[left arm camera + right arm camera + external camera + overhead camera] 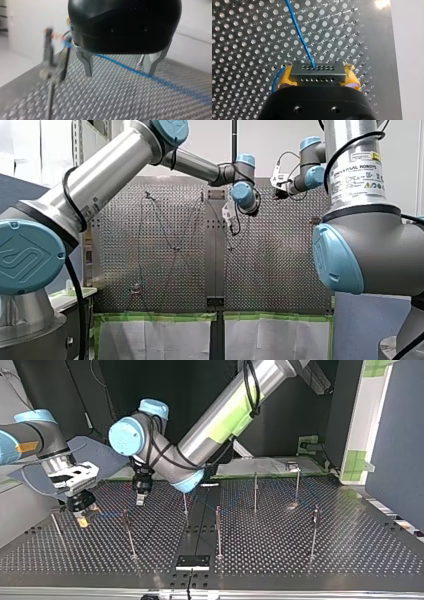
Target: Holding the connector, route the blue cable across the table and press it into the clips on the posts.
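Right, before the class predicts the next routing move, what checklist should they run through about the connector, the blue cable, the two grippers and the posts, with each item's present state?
1. Grip on the connector by my right gripper: ok, the yellow pads clamp its two ends.
2. Join of the blue cable to the connector: ok, it leaves the holed face.
3. Readiness of my left gripper: ok, its metal fingers stand apart and the cable crosses the gap.
4. Contact between those fingers and the cable: cannot tell.
5. Cable seated in the clips on the posts: cannot tell, too fine to see.
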